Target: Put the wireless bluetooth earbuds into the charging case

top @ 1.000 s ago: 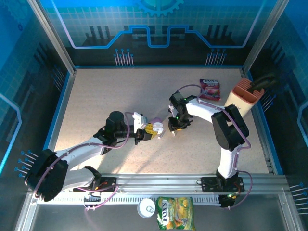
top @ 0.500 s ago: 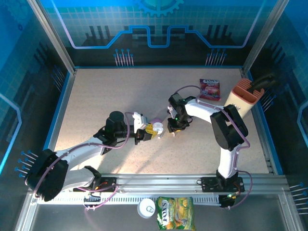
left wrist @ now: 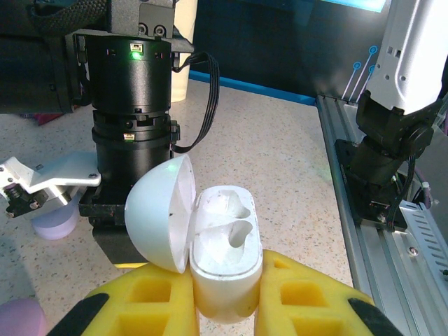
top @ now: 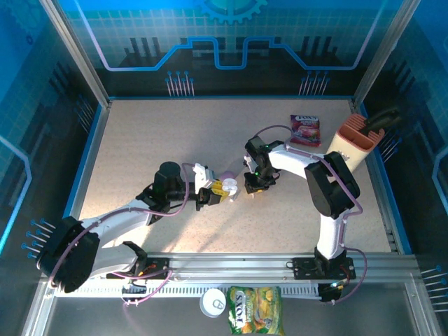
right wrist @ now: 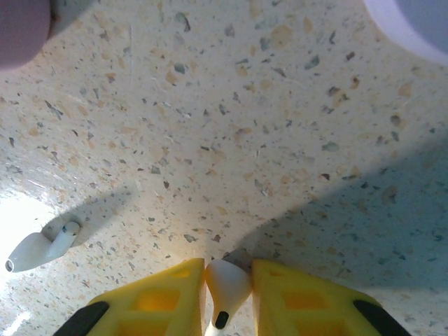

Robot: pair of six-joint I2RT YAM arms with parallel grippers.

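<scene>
My left gripper [left wrist: 225, 301] is shut on the base of a white charging case [left wrist: 225, 255], held upright between the yellow pads. The case's lid [left wrist: 159, 213] hangs open to the left and both sockets look empty. In the top view that gripper [top: 222, 188] sits mid-table, with my right gripper [top: 250, 186] just to its right, pointing down at the tabletop. My right gripper [right wrist: 227, 294] is shut on a white earbud [right wrist: 225, 283], whose head is pinched between the pads at table level. A second white earbud [right wrist: 38, 250] lies loose on the table at the left.
A lilac case [left wrist: 56, 222] and a pink one [left wrist: 19, 316] rest beside the left gripper. A red snack packet [top: 306, 130] and a tan holder [top: 355, 143] stand at the back right. A can [top: 212, 302] and a green bag [top: 255, 309] lie beyond the front rail.
The right gripper's jaws have closed in onto the earbud, and its wrist has edged slightly left. The left arm and the case have not moved.
</scene>
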